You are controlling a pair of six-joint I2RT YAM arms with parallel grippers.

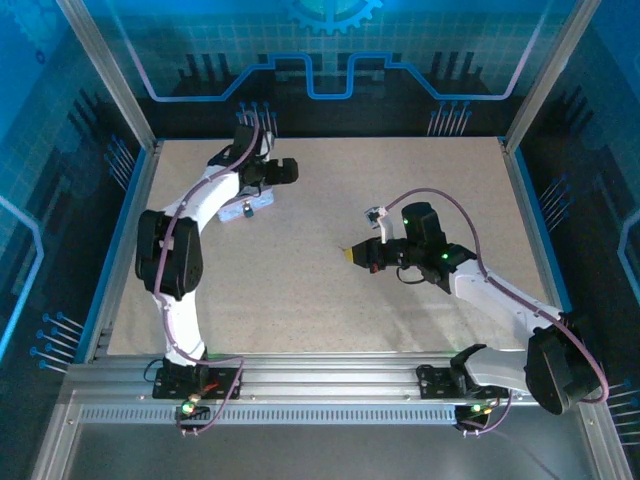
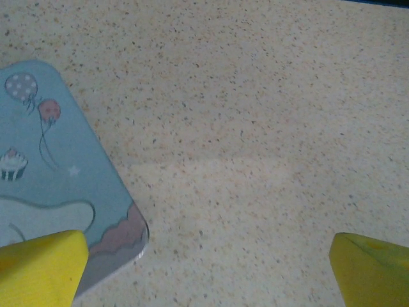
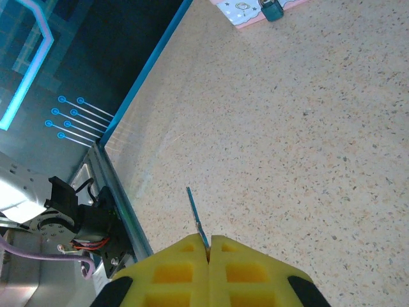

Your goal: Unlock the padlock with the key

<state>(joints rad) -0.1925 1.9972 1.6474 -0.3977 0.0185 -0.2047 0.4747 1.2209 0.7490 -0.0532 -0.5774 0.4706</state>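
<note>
Now right arm (image 1: pixel 480 285) stretches mid-table, its jaws clenched on the key (image 3: pixel 195 217); left jaws gape over tin (image 2: pixel 57 173).

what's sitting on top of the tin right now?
The padlock hangs at the tin's side, not on the lid. The part in the left wrist view is bare print, balloons and a cupcake; the left tool hides a strip under its yellow finger.

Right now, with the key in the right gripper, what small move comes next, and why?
Probably shift the open left gripper over the tin to grasp the padlock. The right gripper is shut on the key, but the padlock hangs unheld at the tin's side, well apart from the key.
</note>
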